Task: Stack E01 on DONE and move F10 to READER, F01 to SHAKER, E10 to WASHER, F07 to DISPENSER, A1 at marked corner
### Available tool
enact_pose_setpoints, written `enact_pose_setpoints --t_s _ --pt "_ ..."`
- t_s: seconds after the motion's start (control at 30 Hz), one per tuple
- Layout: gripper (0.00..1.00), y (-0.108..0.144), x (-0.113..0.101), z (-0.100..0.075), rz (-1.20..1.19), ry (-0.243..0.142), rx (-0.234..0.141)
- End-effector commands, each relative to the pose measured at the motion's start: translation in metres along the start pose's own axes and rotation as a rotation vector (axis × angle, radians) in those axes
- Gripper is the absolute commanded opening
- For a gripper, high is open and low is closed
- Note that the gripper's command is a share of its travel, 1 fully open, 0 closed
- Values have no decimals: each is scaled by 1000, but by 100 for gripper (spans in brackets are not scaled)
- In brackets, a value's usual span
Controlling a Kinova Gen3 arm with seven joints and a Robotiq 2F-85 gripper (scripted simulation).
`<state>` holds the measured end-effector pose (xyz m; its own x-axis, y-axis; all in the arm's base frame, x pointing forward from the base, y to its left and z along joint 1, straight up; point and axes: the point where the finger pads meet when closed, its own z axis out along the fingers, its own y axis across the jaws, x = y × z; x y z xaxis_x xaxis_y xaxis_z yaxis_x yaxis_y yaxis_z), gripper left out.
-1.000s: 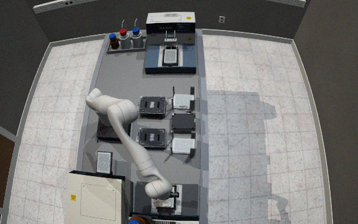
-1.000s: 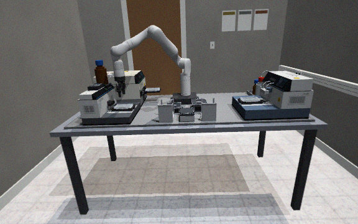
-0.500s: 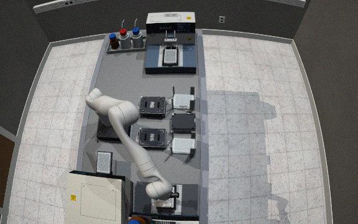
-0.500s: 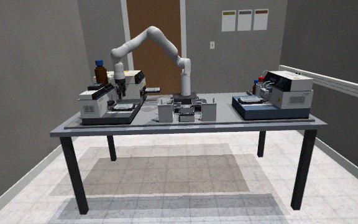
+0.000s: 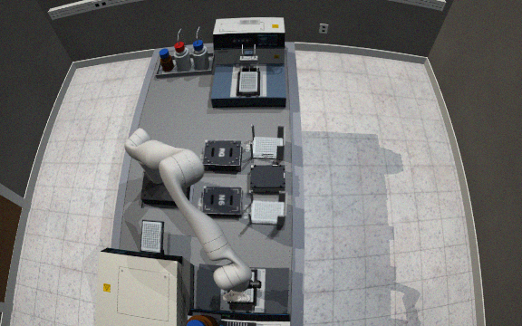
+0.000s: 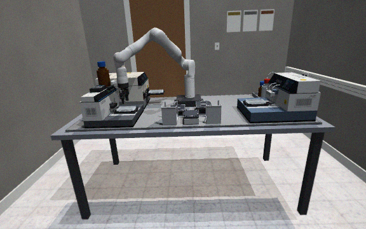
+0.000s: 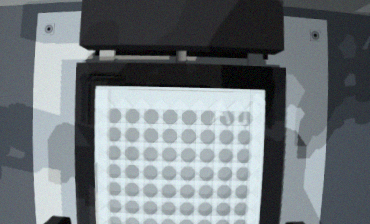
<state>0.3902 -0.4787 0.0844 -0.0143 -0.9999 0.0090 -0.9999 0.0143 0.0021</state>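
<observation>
My gripper [image 6: 124,96] is open and hangs straight above a white well plate [image 7: 178,160] that sits flat in the black nest of the instrument at the table's end near the brown bottle [image 6: 103,74]. In the wrist view only my two fingertips show, at the bottom corners, on either side of the plate [image 7: 178,221]. They do not touch it. The plate's label near its top right is too blurred to read. From above, my wrist [image 5: 234,277] hides most of this plate. Another white plate [image 5: 248,81] sits on the blue instrument at the far end.
A white plate [image 5: 151,234] lies on the tray of the beige box. Two racks holding white plates [image 5: 266,147] [image 5: 267,212] flank a dark empty station [image 5: 266,177]. The nests RG [image 5: 222,154] and N6 [image 5: 222,199] are empty. Three bottles [image 5: 182,55] stand at the far end.
</observation>
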Motion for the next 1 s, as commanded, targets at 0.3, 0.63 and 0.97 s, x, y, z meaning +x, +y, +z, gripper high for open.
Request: enact_pose_setpoints --t_s 0.3,0.63,0.97 --pt "100 0 0 18 -1 -2 5" --pt "100 0 0 17 -1 0 4" --pt "100 -1 0 18 -1 0 4"
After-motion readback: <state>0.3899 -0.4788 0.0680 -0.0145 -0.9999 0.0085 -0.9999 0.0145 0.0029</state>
